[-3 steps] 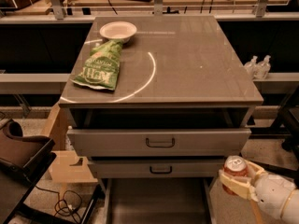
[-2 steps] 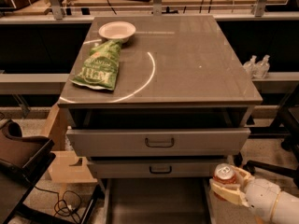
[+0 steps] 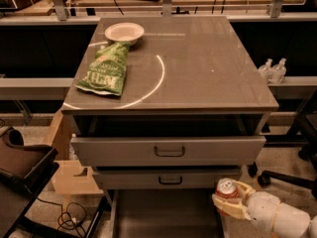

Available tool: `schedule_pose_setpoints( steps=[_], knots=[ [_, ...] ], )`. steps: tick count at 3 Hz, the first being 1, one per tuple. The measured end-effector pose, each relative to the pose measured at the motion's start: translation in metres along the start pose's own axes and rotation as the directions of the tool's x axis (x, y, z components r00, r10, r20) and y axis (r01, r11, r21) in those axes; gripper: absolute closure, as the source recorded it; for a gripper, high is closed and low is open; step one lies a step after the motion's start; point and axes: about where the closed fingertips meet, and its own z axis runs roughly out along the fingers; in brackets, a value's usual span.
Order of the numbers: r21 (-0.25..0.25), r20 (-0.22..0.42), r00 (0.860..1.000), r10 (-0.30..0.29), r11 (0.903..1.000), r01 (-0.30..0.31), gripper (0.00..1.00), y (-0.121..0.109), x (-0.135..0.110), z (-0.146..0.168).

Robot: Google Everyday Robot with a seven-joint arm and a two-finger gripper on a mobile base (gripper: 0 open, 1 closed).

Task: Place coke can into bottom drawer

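The coke can (image 3: pixel 227 188), red with a silver top, is held upright in my gripper (image 3: pixel 232 202) at the lower right of the camera view. My cream-coloured gripper is shut on it, just past the right edge of the open bottom drawer (image 3: pixel 168 217), at about the level of its rail. The bottom drawer is pulled out below the two upper drawers, showing a dark grey floor. The can's lower part is hidden by the fingers (image 3: pixel 237 209).
Two upper drawers with handled fronts (image 3: pixel 169 151) sit under the cabinet top. A white bowl (image 3: pixel 124 32) and a green chip bag (image 3: pixel 105 70) lie on the top's left side. Two clear bottles (image 3: pixel 272 70) stand at right. A chair (image 3: pixel 20 172) is at left.
My gripper has moved left and down with the coke can, from beside the cabinet toward the right edge of the bottom drawer.
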Motion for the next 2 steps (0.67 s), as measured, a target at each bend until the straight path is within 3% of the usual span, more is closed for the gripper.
schedule_pose_setpoints(
  steps=[2],
  knots=[
    [-0.147, 0.088, 0.992, 0.092, 0.9860, -0.078, 1.00, 0.011, 0.113, 0.085]
  ],
)
